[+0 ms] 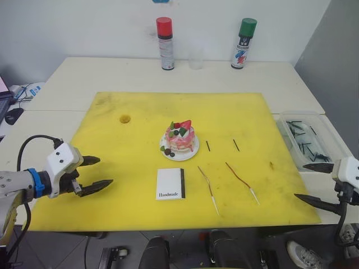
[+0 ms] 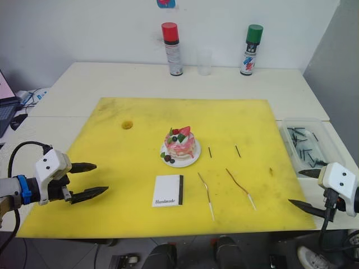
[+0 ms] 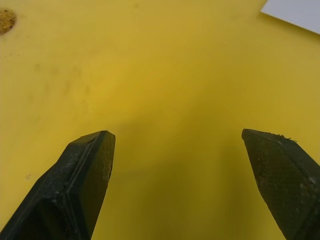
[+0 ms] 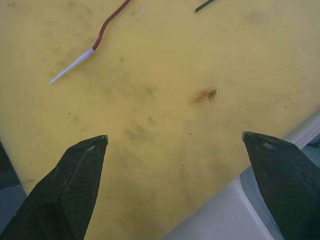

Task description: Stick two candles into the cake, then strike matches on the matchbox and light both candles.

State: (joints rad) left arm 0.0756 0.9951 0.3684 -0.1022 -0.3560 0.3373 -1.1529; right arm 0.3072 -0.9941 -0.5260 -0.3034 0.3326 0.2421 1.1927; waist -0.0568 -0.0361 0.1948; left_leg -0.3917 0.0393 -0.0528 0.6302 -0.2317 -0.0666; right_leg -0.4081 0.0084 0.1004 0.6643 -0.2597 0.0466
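The small pink-and-white cake (image 1: pixel 180 136) on its white plate (image 1: pixel 191 152) sits mid-mat. Two thin wavy red candles lie flat in front of it: one (image 1: pixel 207 181) beside the matchbox, the other (image 1: pixel 241 181) further right; its pale tip (image 4: pixel 75 65) appears in the right wrist view. Two short dark matches (image 1: pixel 208 145) (image 1: pixel 236 145) lie to the cake's right. The white matchbox (image 1: pixel 170 183) lies flat, strip facing right. My left gripper (image 1: pixel 95 174) hovers open over the mat's left side. My right gripper (image 1: pixel 314 182) is open at the mat's right edge, holding nothing.
A yellow mat (image 1: pixel 134 140) covers the table's middle, with a small hole (image 1: pixel 124 119) at the left. A clear tray (image 1: pixel 297 147) of dark sticks sits right of the mat. Red-capped (image 1: pixel 165 43) and green-capped (image 1: pixel 244 43) spray cans and a clear cup (image 1: pixel 196 58) stand at the back.
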